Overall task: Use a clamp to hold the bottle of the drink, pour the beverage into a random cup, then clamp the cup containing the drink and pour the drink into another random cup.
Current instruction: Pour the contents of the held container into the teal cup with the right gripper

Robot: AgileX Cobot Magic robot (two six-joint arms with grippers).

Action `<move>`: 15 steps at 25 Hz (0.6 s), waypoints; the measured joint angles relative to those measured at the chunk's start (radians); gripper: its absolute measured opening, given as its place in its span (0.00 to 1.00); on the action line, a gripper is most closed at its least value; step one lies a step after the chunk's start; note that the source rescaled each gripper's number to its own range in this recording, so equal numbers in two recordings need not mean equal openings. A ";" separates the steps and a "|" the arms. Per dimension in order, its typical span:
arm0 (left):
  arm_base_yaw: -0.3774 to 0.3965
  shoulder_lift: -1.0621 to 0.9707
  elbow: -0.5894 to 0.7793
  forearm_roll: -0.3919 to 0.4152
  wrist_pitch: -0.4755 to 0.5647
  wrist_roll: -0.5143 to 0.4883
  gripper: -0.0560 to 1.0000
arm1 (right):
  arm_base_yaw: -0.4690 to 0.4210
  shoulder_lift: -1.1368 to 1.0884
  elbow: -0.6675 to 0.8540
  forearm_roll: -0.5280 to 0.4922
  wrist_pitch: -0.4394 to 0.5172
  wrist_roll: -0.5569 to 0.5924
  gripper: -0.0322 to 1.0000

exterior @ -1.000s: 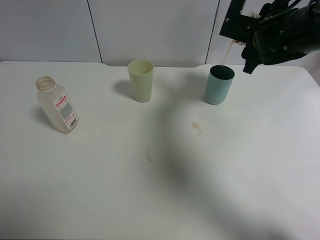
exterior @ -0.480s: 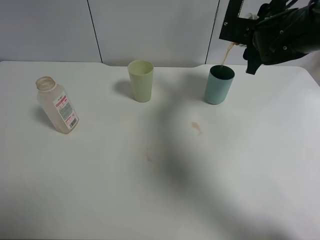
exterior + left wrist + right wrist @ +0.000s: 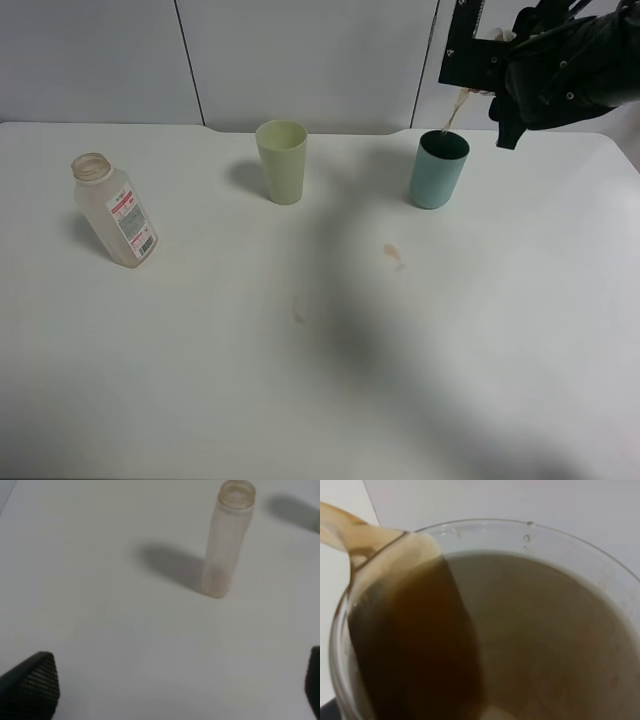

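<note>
Exterior high: teal tumbler [image 3: 438, 171] stands directly beneath the raised right tool [image 3: 497, 62].

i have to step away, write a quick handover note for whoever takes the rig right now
Right gripper: shut on the cup, tilted above the teal tumbler; a thin stream of brown drink falls into the tumbler.
Left gripper: open, empty, above the table facing the bottle.
Bottle: upright, uncapped, far left, looks nearly empty. Pale green tumbler: untouched, centre back. Small brown spills on the table.
Done: bottle poured into the cup.
Left: finish this pour, set the cup down.
</note>
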 joint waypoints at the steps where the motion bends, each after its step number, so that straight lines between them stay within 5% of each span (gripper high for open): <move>1: 0.000 0.000 0.000 0.000 0.000 0.000 1.00 | 0.000 0.000 0.000 0.000 0.000 -0.015 0.03; 15: 0.000 0.000 0.000 0.000 0.000 0.000 1.00 | 0.000 0.000 -0.002 -0.001 0.003 -0.111 0.03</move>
